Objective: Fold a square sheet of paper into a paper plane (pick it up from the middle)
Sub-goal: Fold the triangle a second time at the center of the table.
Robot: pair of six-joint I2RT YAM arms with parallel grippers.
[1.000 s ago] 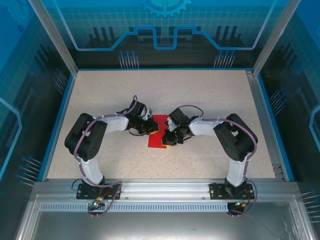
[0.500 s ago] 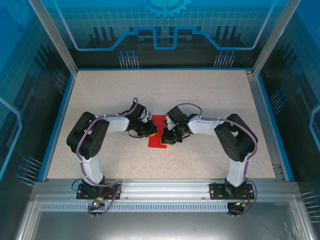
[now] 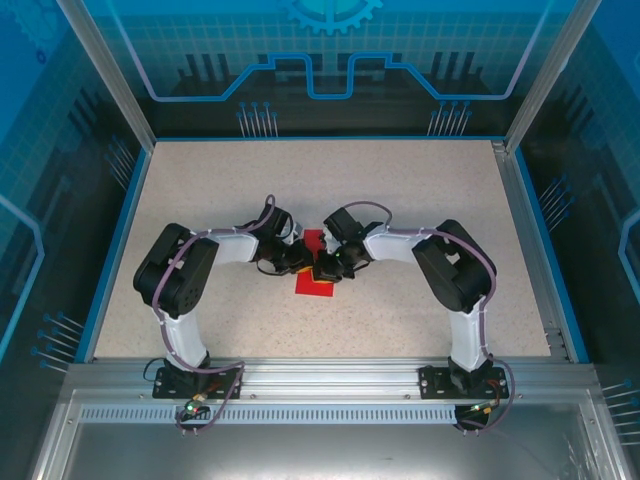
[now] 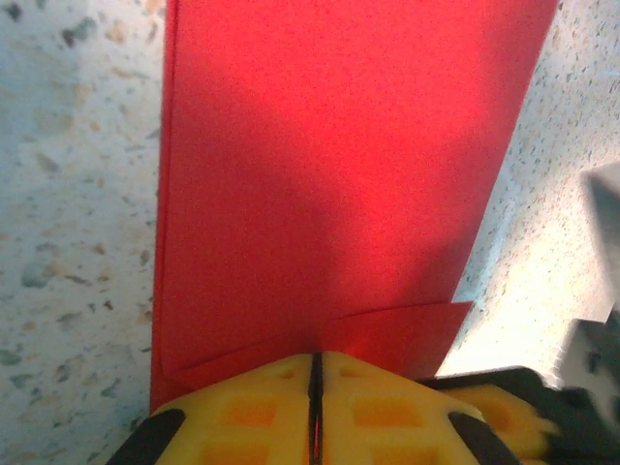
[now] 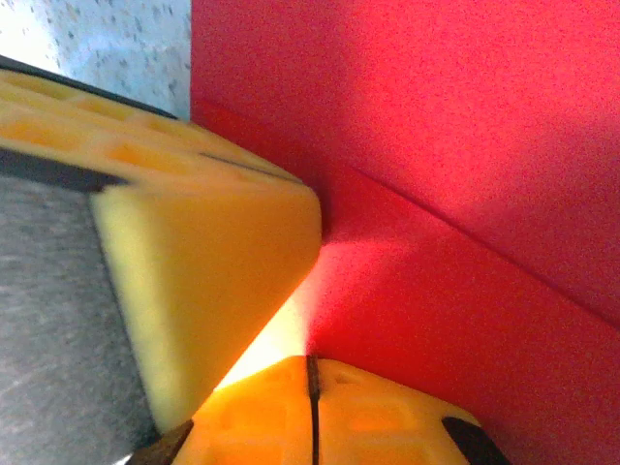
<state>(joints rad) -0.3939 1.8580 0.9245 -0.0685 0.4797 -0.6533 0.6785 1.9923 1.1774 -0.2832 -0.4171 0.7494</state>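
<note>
A speckled beige desk is lying inside a walled cell. Blue edging is running along its left, far and right sides. Two silver posts are rising from the far corners and leaning outward toward the top of the top external view. Between them, a translucent blue back panel is showing printed circuit lines and part of a gear emblem. Along the near edge an aluminium rail is spanning the desk's width, with a slotted strip lying just below it. In the left wrist view the desk is showing pale with dark flecks.
</note>
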